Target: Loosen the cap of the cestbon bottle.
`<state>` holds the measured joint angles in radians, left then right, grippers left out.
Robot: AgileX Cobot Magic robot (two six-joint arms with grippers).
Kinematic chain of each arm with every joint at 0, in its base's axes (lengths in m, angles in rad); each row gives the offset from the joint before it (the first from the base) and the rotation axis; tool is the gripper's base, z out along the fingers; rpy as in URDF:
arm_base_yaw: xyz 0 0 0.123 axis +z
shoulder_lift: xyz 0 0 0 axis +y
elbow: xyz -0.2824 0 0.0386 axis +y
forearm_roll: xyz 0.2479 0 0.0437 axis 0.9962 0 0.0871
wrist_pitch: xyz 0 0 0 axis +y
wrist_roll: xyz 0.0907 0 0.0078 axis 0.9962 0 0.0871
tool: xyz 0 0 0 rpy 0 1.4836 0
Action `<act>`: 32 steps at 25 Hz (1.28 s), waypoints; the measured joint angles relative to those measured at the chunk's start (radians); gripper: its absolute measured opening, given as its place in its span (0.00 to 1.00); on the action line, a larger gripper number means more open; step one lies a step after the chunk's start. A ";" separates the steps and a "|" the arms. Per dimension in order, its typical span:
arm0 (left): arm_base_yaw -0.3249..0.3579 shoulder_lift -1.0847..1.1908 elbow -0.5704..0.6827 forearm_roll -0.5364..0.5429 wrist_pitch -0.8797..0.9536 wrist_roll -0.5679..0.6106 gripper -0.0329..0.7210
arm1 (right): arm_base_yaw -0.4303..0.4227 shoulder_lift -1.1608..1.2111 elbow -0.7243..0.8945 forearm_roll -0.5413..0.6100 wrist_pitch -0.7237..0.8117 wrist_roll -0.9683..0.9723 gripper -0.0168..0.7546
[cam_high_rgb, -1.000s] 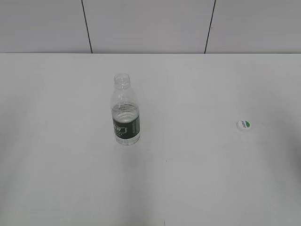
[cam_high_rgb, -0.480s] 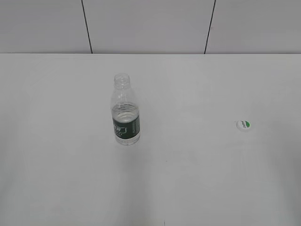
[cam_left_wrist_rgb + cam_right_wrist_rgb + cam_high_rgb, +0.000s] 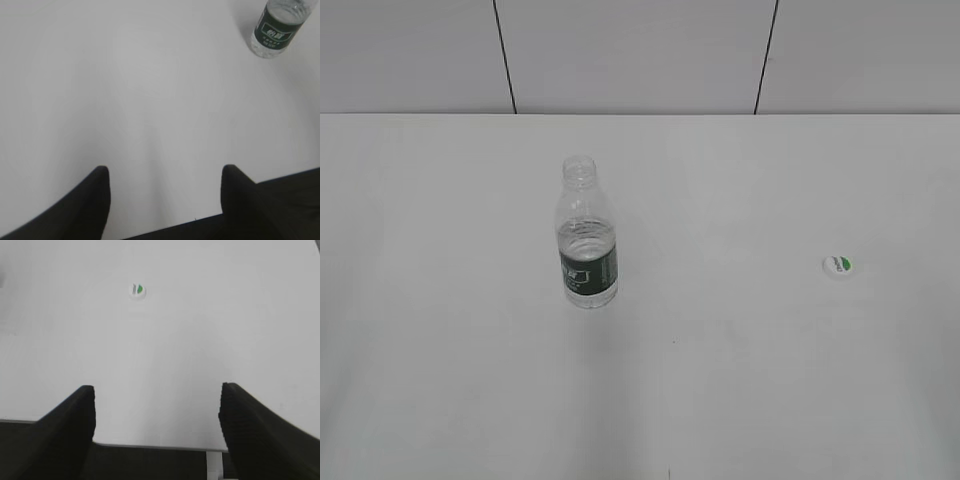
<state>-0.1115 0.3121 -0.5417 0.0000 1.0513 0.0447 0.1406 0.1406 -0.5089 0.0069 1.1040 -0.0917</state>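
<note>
While the cestbon bottle [image 3: 588, 236] stands upright on the white table [image 3: 720, 400], a bit left of the middle in the exterior view, its neck is bare and open at the top. You can see water inside up to roughly the middle of the ribbed body, and the dark green label band wraps the lower part. The cap [image 3: 838, 265] is off and sitting flat on the table well apart from the bottle, over on the right side, green half-moon mark facing up.

Neither arm shows up in the exterior view. In the left wrist view the left gripper [image 3: 165, 190] has its two dark fingers [image 3: 95, 200] spread wide with only bare table between them, sitting near the table's front edge; the bottle [image 3: 276, 27] peeks in at the top right corner, well away from it. Same deal on the other side: the right gripper [image 3: 157, 415] has its jaws apart and holds nothing, with the cap [image 3: 137, 290] lying further out on the table ahead of it, a little left of center, not touching anything.

Behind the table there's a pale wall [image 3: 640, 50] with a couple of thin dark vertical seams
</note>
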 joint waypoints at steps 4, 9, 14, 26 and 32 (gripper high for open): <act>0.000 -0.103 0.000 0.000 0.000 0.000 0.61 | 0.000 -0.128 0.004 0.000 -0.005 0.000 0.79; 0.000 -0.239 0.001 -0.011 0.000 0.000 0.61 | 0.000 -0.146 0.004 0.000 -0.005 0.000 0.79; 0.000 -0.317 0.002 -0.015 0.001 0.000 0.61 | 0.000 -0.146 0.005 0.000 -0.006 0.000 0.79; 0.000 -0.318 0.002 -0.019 0.001 -0.002 0.59 | -0.001 -0.146 0.005 0.004 -0.009 0.000 0.78; 0.027 -0.318 0.002 -0.019 0.001 -0.002 0.59 | -0.052 -0.146 0.005 0.004 -0.009 0.000 0.78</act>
<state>-0.0850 -0.0060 -0.5399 -0.0186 1.0519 0.0428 0.0884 -0.0055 -0.5042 0.0105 1.0954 -0.0917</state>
